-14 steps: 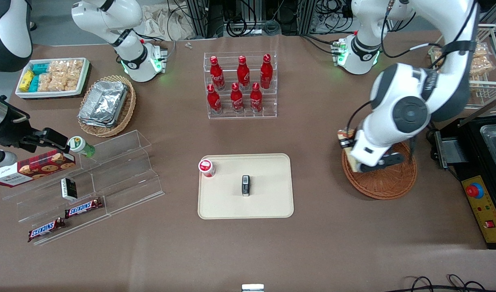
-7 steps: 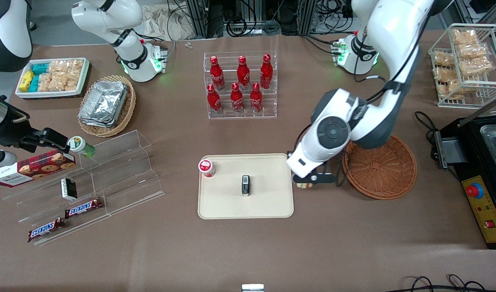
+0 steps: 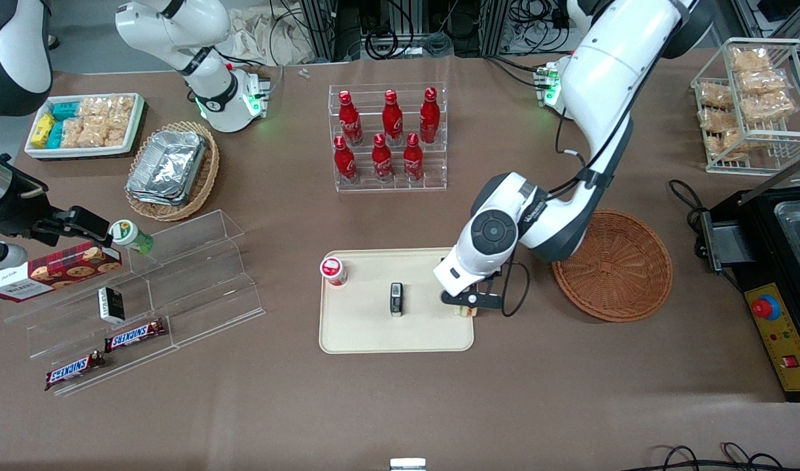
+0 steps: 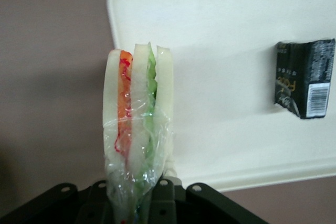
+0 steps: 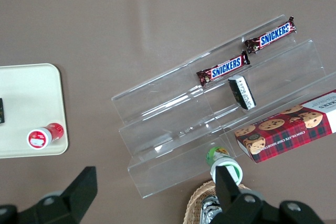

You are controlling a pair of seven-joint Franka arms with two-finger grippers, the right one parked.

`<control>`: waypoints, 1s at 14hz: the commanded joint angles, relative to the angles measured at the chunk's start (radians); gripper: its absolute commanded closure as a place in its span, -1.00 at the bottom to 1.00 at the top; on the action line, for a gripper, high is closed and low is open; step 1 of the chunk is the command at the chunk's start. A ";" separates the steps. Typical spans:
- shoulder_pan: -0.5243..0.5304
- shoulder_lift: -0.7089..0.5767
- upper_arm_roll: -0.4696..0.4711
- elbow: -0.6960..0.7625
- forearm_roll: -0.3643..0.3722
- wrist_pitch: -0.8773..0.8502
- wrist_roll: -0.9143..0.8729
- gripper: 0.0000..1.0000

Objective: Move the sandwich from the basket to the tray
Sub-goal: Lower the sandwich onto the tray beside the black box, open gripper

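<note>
My left gripper hangs over the edge of the beige tray that lies toward the working arm's end, shut on the sandwich. The sandwich is a plastic-wrapped wedge of white bread with orange-red and green layers, held upright between the fingers; in the front view only a pale bit of the sandwich shows under the hand. It is above the tray near a corner. The round reddish-brown wicker basket stands beside the tray, toward the working arm's end, with nothing in it.
On the tray lie a small black packet and a red-lidded cup. A rack of red bottles stands farther from the front camera. Clear acrylic shelves with snack bars sit toward the parked arm's end.
The gripper has carried the sandwich down from above the basket and sideways to the tray's edge. The basket now shows no contents.
</note>
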 commanded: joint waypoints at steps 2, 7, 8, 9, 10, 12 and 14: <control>-0.028 0.101 0.009 0.100 0.029 0.034 -0.004 1.00; -0.028 0.128 0.008 0.106 0.104 0.039 -0.064 -0.99; -0.028 0.125 0.008 0.106 0.113 0.039 -0.081 -0.99; -0.027 0.121 0.008 0.106 0.116 0.039 -0.090 -0.99; -0.027 0.115 0.008 0.106 0.131 0.039 -0.091 -0.99; -0.025 0.077 0.006 0.108 0.139 0.031 -0.117 -0.99; -0.009 0.009 0.005 0.105 0.122 0.024 -0.134 -0.99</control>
